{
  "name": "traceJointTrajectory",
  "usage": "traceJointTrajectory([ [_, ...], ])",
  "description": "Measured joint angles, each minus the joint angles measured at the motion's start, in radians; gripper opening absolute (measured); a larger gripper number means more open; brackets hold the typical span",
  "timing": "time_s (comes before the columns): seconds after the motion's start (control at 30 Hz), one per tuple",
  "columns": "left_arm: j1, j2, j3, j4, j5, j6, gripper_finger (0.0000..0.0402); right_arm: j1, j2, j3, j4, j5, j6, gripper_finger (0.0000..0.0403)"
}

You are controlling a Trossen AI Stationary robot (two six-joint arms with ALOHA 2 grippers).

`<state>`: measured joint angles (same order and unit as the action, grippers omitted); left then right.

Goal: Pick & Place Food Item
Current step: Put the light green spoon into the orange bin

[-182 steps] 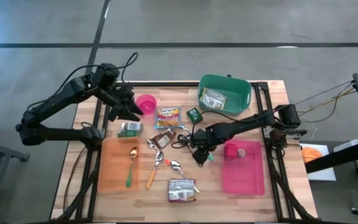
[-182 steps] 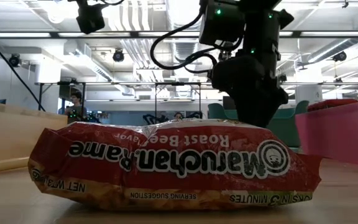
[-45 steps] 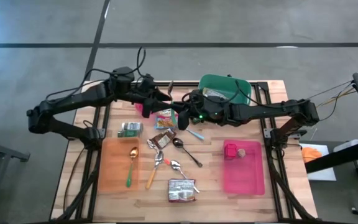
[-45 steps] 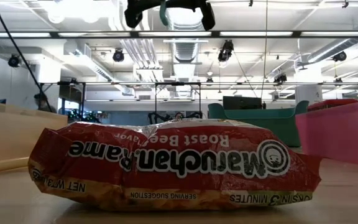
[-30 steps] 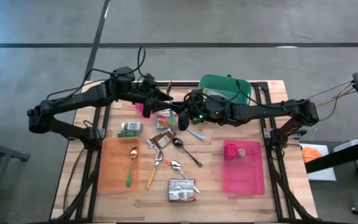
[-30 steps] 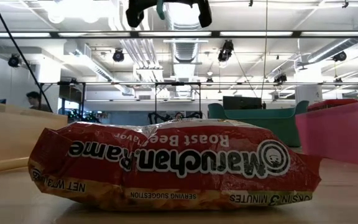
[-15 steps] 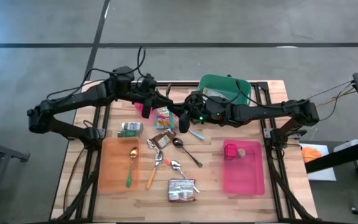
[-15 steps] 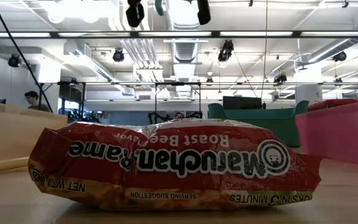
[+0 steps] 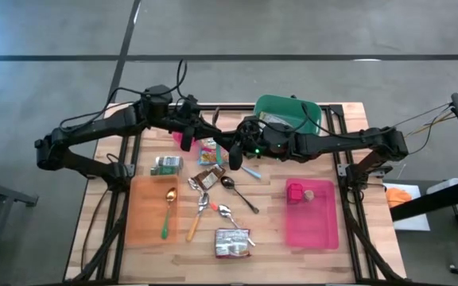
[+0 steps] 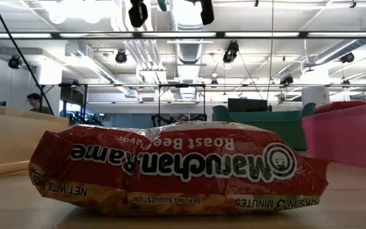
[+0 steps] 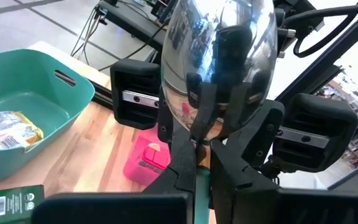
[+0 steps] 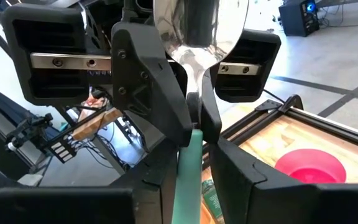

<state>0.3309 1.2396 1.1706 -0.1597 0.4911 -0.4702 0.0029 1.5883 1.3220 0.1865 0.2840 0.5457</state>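
spoon (image 12: 197,28) is what's in hand, not a food item. It's up off the table (image 9: 269,238), above the back-centre area, roughly over the colourful snack packet (image 9: 210,151).

Long axis: about level, bowl to the back, green handle to the front, so it runs crosswise to the line between the two arms.

right gripper (image 9: 239,148) comes in from the right; in its wrist view its fingers are opening at the green handle. left gripper (image 9: 215,139) comes in from the left, face to face with it; its fingers look nipped on the metal neck just by the bowl. So by my read only the left is clamped on the spoon and the right is letting go, side by side, neither nearer. Contact isn't fully clear in either wrist view.

Judgement: a mid-air handover, and the right, letting go, has to back off along its own arm line, not along the spoon.

Food: snack packet lies just below the meeting point, a bit to the left arm's side. ramen packet (image 10: 176,168) is flat at the front edge, well apart from both. green bin (image 9: 318,119) is at the back right with a packet in it.
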Motion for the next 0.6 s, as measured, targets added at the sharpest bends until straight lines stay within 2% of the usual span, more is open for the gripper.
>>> traceJointTrajectory([
  [0.4,0.004,-0.059,0.0,-0.095,0.006,-0.02,0.0014,-0.001,0.0,0.0,0.007,-0.005,0.004,0.0093],
  [0.6,0.004,-0.067,0.0,-0.158,-0.001,-0.03,0.0014,-0.003,0.001,-0.002,0.002,-0.076,0.005,0.01],
])
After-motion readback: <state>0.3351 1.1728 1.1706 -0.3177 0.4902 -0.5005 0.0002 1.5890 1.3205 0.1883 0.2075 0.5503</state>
